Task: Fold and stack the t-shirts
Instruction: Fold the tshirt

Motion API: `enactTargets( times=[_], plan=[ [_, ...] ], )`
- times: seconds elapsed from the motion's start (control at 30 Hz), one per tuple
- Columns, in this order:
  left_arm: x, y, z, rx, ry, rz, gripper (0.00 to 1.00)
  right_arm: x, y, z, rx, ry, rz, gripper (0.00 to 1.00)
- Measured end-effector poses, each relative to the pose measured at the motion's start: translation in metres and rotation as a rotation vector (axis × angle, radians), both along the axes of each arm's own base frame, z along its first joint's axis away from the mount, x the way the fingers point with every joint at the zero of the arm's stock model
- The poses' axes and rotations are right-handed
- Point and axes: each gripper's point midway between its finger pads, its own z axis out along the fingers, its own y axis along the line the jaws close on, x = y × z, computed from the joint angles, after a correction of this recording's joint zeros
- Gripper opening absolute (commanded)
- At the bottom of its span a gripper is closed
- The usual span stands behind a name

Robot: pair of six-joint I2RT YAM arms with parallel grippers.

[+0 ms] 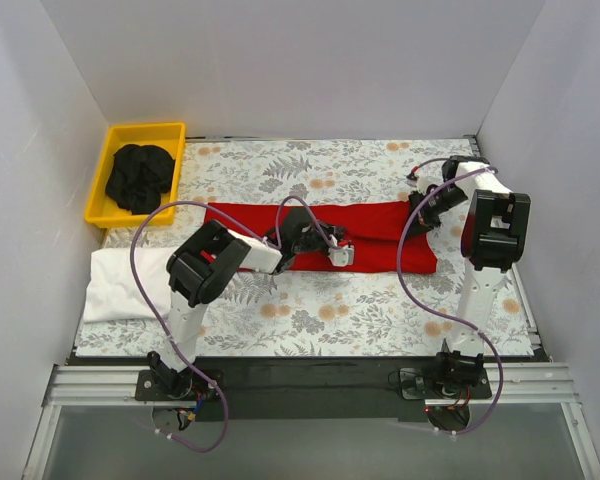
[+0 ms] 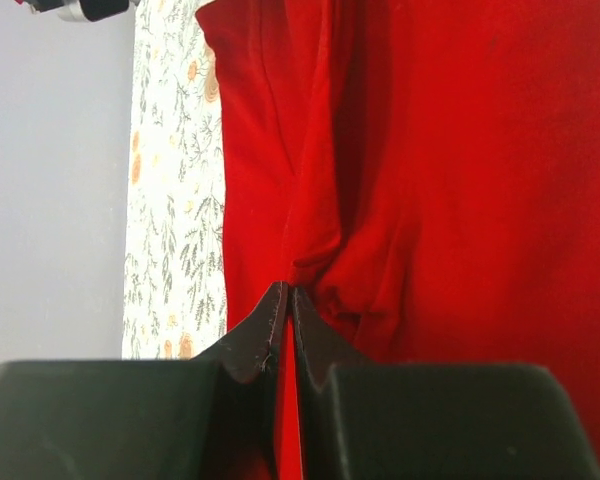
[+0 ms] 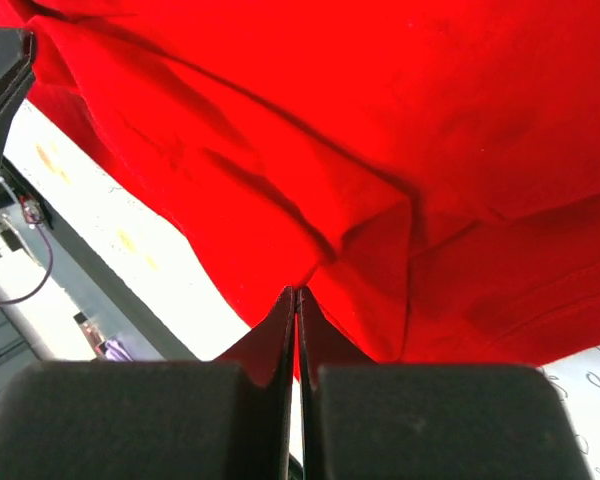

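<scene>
The red t-shirt [image 1: 380, 240] lies as a long folded band across the middle of the table. My left gripper [image 1: 340, 250] is at its middle and is shut on a pinch of red cloth [image 2: 430, 150], with the fingertips [image 2: 276, 305] pressed together. My right gripper [image 1: 423, 213] is at the band's right end, shut on the red cloth [image 3: 380, 120] near its edge. The white t-shirt [image 1: 120, 280] lies folded at the left edge of the table. The black t-shirt [image 1: 140, 178] is bunched in a yellow bin [image 1: 175, 131].
The yellow bin stands at the back left corner. The grey-and-orange floral cover [image 1: 360, 310] spreads over the table. White walls close in the back and both sides. A black rail [image 1: 310, 375] runs along the near edge.
</scene>
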Motion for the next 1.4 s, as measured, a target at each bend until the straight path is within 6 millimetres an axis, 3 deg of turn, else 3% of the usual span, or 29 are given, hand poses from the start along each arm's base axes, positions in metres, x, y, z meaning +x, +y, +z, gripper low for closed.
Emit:
enactTargets(
  times=[0.03,0.07,0.1,0.13,0.2,0.33,0.4,0.53,0.63,0.73,0.87,1.0,1.23,1.4],
  plan=[
    [0.0,0.001,-0.001,0.002,0.003,-0.003,0.17,0.0,-0.001,-0.001,-0.004,-0.002,0.0,0.01],
    [-0.001,0.0,-0.002,0.005,0.002,-0.01,0.22,0.001,-0.001,-0.001,-0.008,-0.007,0.001,0.02],
    [-0.003,0.001,-0.004,0.009,0.014,-0.015,0.28,0.002,-0.002,-0.001,-0.015,-0.013,0.001,0.13],
    [-0.005,0.001,-0.006,0.012,0.025,-0.016,0.32,0.003,-0.003,-0.002,-0.021,-0.015,0.0,0.17],
    [-0.009,0.002,-0.01,0.019,0.066,-0.021,0.35,0.003,-0.004,-0.001,-0.029,-0.021,0.001,0.25],
    [-0.018,0.01,-0.006,0.025,0.179,-0.003,0.36,0.005,-0.008,0.008,-0.055,-0.057,0.007,0.27],
    [-0.022,0.016,0.008,0.018,0.228,0.014,0.35,0.007,-0.011,0.018,-0.076,-0.091,0.012,0.24],
    [-0.021,0.036,0.059,-0.042,0.346,0.097,0.35,0.009,-0.018,0.047,-0.142,-0.199,0.031,0.21],
    [-0.008,0.053,0.097,-0.103,0.459,0.188,0.35,0.006,-0.019,0.063,-0.205,-0.273,0.049,0.18],
    [0.011,0.077,0.115,-0.144,0.612,0.317,0.3,-0.002,-0.01,0.063,-0.26,-0.296,0.093,0.16],
    [0.02,0.116,0.103,-0.126,0.827,0.513,0.27,-0.008,0.012,0.047,-0.326,-0.292,0.185,0.13],
    [0.005,0.151,0.072,-0.063,1.028,0.67,0.27,-0.007,0.03,0.025,-0.384,-0.285,0.26,0.1],
    [-0.016,0.194,0.041,-0.009,1.19,0.827,0.27,0.002,0.024,-0.026,-0.497,-0.21,0.317,0.08],
    [-0.022,0.211,0.038,-0.007,1.235,0.875,0.26,0.029,0.024,-0.027,-0.537,-0.22,0.32,0.08]
  ],
)
